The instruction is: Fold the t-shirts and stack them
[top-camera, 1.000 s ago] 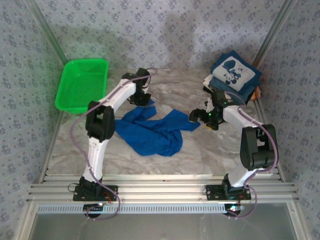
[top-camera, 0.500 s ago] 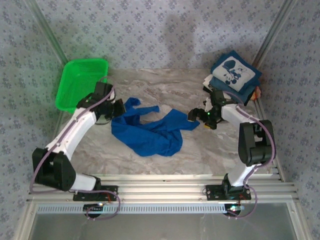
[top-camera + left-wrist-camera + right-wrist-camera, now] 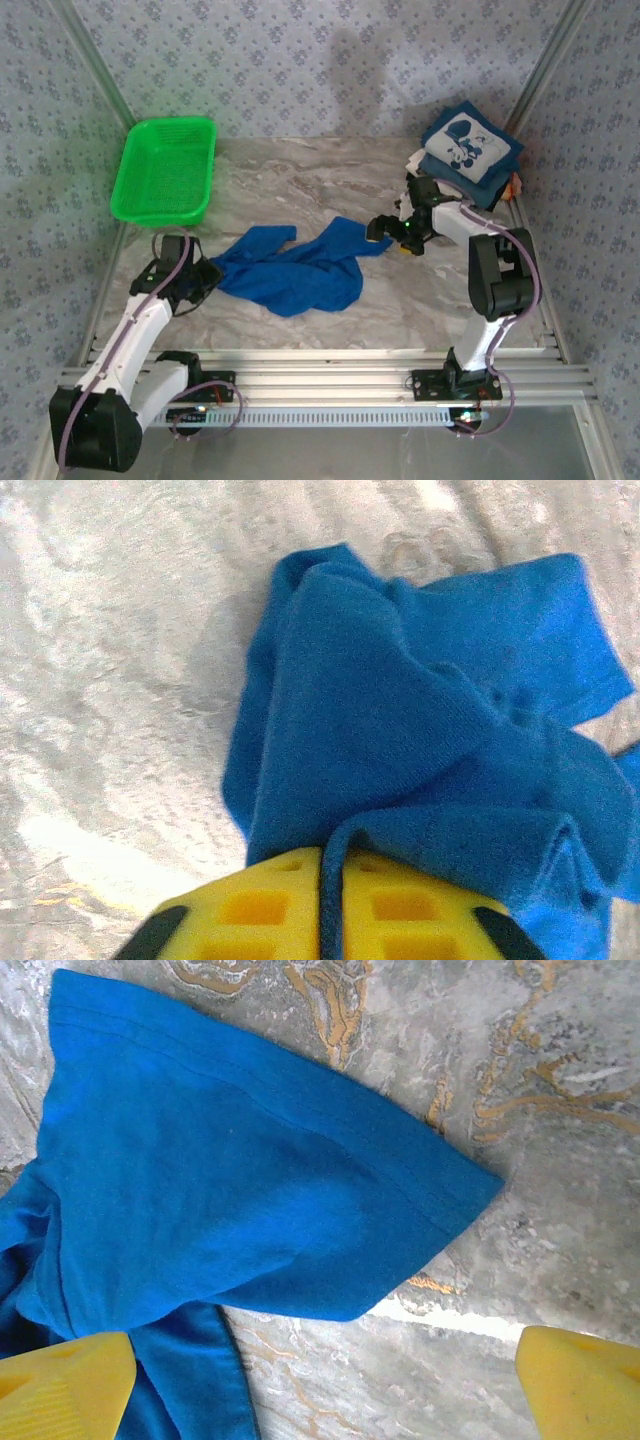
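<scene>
The crumpled blue t-shirt (image 3: 290, 272) lies in the middle of the bench (image 3: 420, 300). The left fingers (image 3: 250, 910) pinch a fold at its left edge. The right fingers (image 3: 60, 1375) stand spread over its right sleeve. Folded t-shirts (image 3: 468, 148) sit stacked in the far right corner.

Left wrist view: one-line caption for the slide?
Left hand pinching a fold of the crumpled royal-blue t-shirt on the marble-patterned table.

Basket (image 3: 165, 172) back-left, t-shirt (image 3: 297, 277) centre, stack (image 3: 468, 148) back-right
</scene>
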{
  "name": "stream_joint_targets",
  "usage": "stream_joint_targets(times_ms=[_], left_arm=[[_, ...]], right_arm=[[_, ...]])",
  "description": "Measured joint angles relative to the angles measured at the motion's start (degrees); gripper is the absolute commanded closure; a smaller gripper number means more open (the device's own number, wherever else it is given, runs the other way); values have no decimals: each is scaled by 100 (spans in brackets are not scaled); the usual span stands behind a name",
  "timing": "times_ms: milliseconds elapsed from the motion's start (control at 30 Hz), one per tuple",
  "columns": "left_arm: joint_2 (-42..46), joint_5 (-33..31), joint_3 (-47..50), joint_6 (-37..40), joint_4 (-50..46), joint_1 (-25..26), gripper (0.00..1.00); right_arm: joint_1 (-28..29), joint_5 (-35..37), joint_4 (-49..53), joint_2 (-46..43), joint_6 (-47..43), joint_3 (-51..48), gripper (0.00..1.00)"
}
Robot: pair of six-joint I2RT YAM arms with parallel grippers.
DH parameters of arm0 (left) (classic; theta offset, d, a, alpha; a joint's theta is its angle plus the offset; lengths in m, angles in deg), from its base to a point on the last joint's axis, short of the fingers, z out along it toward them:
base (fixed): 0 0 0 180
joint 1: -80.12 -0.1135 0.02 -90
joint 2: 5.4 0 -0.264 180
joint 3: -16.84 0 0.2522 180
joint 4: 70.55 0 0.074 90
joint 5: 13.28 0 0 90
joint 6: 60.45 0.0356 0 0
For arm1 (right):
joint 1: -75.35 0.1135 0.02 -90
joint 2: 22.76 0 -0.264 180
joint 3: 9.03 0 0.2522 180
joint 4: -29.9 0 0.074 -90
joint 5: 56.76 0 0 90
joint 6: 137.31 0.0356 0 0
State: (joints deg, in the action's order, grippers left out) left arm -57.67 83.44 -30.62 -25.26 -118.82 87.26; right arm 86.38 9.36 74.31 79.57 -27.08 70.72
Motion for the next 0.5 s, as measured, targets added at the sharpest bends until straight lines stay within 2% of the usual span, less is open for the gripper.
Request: stream_joint_targets(times_ms=[67, 200, 300, 500], left_arm=[[-4, -39, 59, -52, -44, -46, 53], [-251, -282, -306, 28, -315, -74, 32], [-820, -682, -1368, 422, -787, 170, 27], [-2299, -1300, -4074, 1611, -1215, 1290, 25]], right_arm=[[15, 31, 7, 96, 0, 48, 2], [15, 111, 133, 251, 2, 157, 4], [15, 133, 131, 391, 4, 326, 4], [15, 164, 129, 411, 4, 358, 4]])
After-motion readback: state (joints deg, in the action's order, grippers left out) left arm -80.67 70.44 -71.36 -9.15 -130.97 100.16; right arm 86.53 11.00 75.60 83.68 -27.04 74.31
